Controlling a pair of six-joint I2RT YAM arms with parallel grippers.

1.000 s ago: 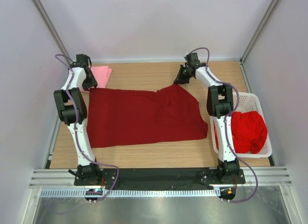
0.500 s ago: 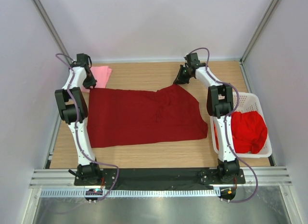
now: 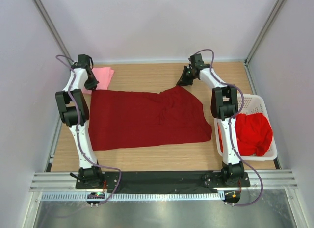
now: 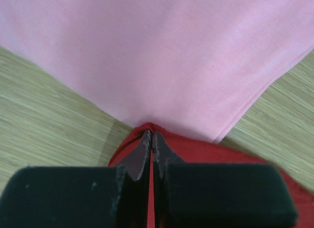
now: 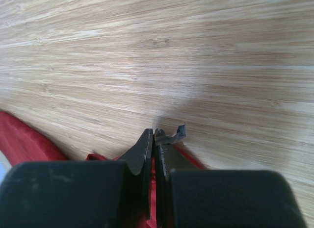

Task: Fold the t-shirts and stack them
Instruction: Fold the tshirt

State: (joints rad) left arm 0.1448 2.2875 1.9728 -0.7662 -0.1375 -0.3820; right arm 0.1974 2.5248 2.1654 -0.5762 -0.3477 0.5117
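**Maroon cloth pinched at both far corners: mind the pink one**

Pink t-shirt (image 3: pixel 104 75) lies folded at the far left of the desk (image 3: pixel 147 157), and the left jaws are closed tight right at its near edge. In the left wrist view they grip the far-left corner of the maroon t-shirt (image 3: pixel 147 117), with red cloth showing between the fingers. The tips touch the pink hem, and you cannot quite tell whether a pink layer is caught as well. If it is, lifting will probably drag the folded shirt out of shape.

The maroon t-shirt lies spread flat across the middle of the desk. Its right half is rumpled and rises to a peak at the far right corner.

The right jaws are closed on that peak, holding only a thin bite of cloth close to the tips. I judge this the weaker grip. If you pull the two corners unevenly or too fast, it could slip and the fold would land skewed.

The white basket (image 3: pixel 269 108) stands at the right edge beside the right arm, with the bright red t-shirt (image 3: pixel 254 132) heaped in it. What lies under that heap is hidden.
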